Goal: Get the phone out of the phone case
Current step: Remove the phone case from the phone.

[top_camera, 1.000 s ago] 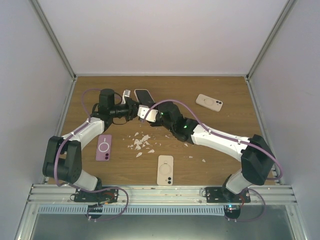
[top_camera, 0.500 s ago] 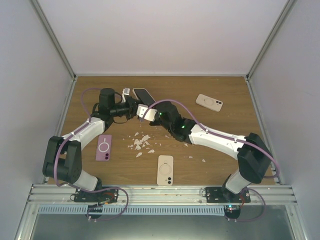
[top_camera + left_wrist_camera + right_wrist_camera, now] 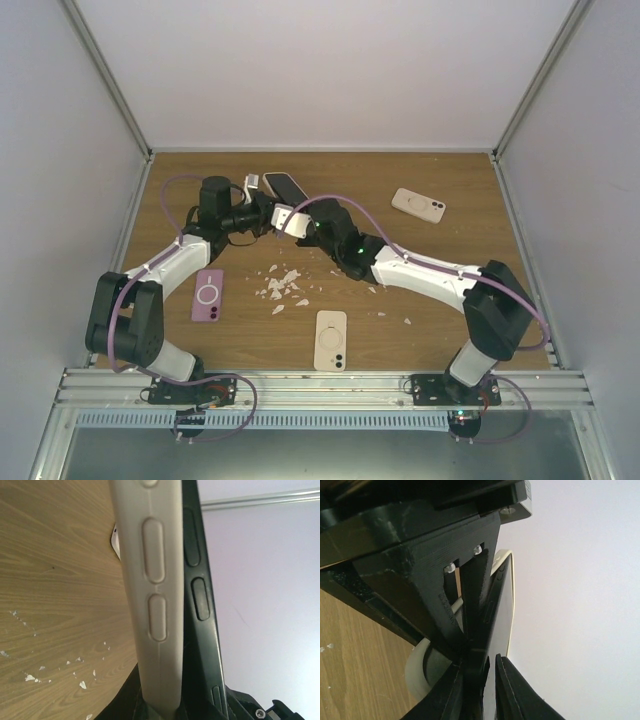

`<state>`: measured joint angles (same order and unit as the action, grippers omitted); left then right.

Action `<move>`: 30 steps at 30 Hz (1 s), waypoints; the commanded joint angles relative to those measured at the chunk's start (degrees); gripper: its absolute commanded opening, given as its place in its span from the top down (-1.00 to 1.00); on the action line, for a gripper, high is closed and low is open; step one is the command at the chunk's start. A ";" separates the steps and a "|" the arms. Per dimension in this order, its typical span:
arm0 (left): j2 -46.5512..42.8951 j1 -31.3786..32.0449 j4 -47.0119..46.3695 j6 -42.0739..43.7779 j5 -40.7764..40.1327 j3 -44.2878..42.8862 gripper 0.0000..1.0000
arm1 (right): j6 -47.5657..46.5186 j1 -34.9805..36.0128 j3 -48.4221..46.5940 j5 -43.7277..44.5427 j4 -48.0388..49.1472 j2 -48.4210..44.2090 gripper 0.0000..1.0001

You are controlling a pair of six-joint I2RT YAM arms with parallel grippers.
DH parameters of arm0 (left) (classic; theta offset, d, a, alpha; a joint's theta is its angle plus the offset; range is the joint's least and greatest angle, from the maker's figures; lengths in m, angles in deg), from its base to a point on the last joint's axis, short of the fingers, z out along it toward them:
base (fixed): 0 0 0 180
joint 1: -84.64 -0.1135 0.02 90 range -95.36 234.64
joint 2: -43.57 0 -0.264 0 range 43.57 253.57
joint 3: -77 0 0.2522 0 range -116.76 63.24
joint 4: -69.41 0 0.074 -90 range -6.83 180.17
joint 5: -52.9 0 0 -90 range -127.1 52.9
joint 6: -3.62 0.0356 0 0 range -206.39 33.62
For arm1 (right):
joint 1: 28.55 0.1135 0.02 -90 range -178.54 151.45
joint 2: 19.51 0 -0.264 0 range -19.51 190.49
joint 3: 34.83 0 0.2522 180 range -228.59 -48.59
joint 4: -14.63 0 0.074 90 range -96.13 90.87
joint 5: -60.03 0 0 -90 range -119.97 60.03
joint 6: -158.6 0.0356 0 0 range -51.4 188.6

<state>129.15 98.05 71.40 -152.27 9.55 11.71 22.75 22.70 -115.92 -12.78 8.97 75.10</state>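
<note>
- Beige phone case point(image 3: 152, 580) sticks out from the left gripper point(image 3: 258, 210), which is squeezed tight on the case's end.
- The black phone point(image 3: 200, 600) sits right beside the case, its side partly out of it.
- The right gripper point(image 3: 481, 664), just next to the left one, is still closing its fingers onto the phone's edge.
</note>
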 commanded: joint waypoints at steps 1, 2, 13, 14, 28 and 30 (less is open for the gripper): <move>-1.38 4.04 -1.14 3.59 11.72 -0.55 1.00 | -0.43 -4.16 -3.08 8.05 12.81 2.07 0.66; -1.40 4.11 -1.15 3.71 11.78 -0.51 1.00 | -0.59 -4.23 -3.07 8.15 13.13 2.34 0.66; -0.89 4.42 2.72 7.42 9.63 -1.30 1.00 | 4.69 -4.97 -4.02 3.56 7.48 -1.80 0.99; -0.67 4.39 3.73 8.50 8.81 -1.64 1.00 | 5.41 -4.93 -4.37 2.84 6.18 -2.58 0.99; 0.20 1.43 15.07 16.54 -3.90 -3.37 1.00 | 11.04 -6.54 -8.61 -2.92 -5.34 -8.25 0.99; -0.01 0.65 16.20 17.07 -5.38 -3.24 1.00 | 11.61 -6.72 -9.05 -3.40 -6.42 -8.83 0.99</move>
<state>129.15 99.89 79.71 -145.10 7.13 6.88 31.87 19.09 -119.46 -18.36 -1.54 71.95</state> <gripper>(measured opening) 0.076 0.080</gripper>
